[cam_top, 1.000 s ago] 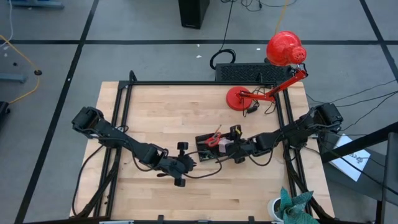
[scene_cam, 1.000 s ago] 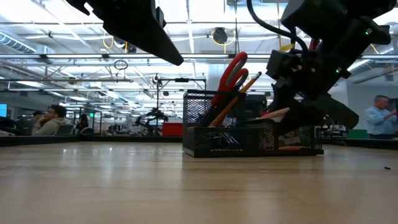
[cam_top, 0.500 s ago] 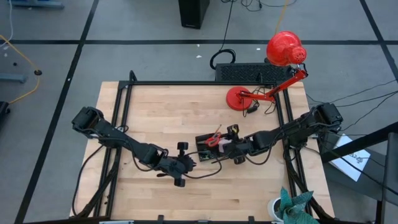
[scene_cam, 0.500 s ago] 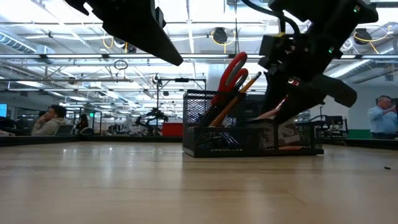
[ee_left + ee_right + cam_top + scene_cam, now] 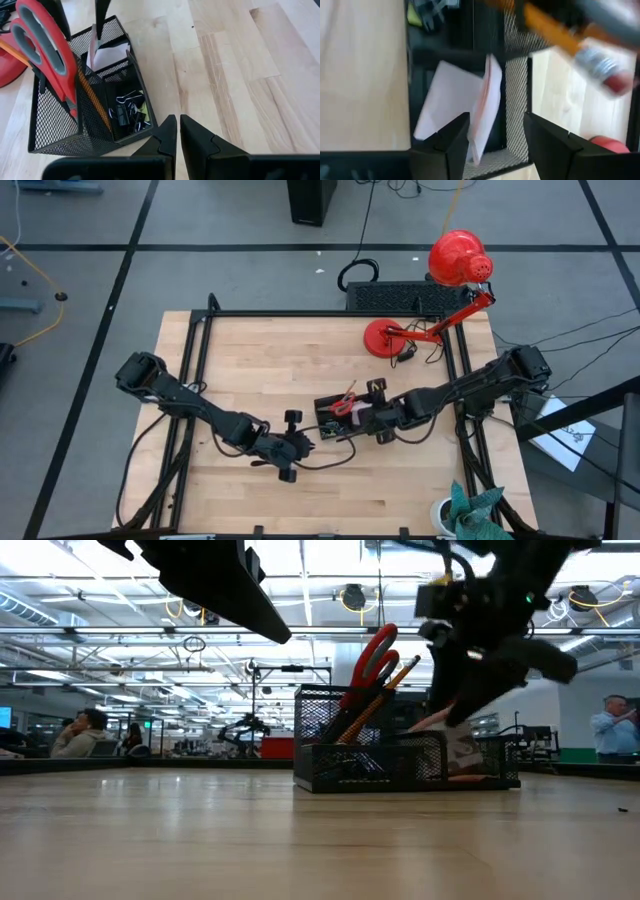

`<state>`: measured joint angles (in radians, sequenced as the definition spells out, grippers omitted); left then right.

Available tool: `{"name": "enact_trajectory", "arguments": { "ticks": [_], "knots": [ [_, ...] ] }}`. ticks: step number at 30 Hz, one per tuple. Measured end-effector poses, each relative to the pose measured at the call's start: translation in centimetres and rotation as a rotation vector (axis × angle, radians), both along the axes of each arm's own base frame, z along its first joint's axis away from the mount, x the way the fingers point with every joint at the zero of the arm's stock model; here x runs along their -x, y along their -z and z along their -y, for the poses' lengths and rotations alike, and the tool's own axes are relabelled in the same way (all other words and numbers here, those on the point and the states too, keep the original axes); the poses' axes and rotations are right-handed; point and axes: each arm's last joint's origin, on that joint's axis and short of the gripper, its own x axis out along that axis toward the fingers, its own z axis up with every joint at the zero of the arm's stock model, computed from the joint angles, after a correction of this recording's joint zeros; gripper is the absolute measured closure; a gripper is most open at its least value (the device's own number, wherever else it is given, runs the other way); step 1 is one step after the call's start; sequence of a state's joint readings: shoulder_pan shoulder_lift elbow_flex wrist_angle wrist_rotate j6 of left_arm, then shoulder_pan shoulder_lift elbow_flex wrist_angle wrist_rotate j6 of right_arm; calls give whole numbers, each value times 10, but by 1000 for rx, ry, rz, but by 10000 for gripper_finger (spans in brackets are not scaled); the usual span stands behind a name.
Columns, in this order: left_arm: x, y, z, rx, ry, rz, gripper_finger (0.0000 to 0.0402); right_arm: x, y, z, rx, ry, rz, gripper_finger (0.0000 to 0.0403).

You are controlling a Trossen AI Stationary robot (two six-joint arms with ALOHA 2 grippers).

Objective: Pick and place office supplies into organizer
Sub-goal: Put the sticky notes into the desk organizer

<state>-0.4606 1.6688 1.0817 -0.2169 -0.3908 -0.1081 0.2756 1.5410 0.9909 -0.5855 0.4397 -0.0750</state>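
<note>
While standing mid-bench: black mesh organizer (image 5: 60, 135), several compartments.
Contents: red-handled scissors (image 5: 42, 45) and orange pencil (image 5: 385, 690) upright; black binder clips (image 5: 127, 112) in low compartment; pink sticky-note pad (image 5: 482, 107) on edge in end compartment.
Right gripper (image 5: 492, 145): above pad, jaws wide, holding nothing.
Left gripper (image 5: 177, 142): beside organizer, jaws closed, empty.
Surface: pale wood bench (image 5: 250, 360).
Room: red desk lamp (image 5: 455, 260); open workshop behind.
Writing: none legible.
</note>
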Motion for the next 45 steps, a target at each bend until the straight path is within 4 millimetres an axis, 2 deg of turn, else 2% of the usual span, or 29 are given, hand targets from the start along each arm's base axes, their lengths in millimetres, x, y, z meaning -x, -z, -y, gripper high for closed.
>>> {"name": "enact_trajectory", "arguments": {
  "ticks": [5,15,26,36,45],
  "knots": [
    [0,0,0,9,8,-5,371,-3,-7,-7,-11,-26,30,248],
    [1,0,2,18,19,-9,371,3,4,-15,-108,-58,-1,335],
    [1,0,2,21,17,-8,371,3,3,-13,8,-10,39,399],
    [1,0,2,22,17,-8,371,4,3,-14,1,-13,40,385],
    [2,0,5,-2,47,-8,371,2,1,-18,-6,-24,68,287]
  ]
}}
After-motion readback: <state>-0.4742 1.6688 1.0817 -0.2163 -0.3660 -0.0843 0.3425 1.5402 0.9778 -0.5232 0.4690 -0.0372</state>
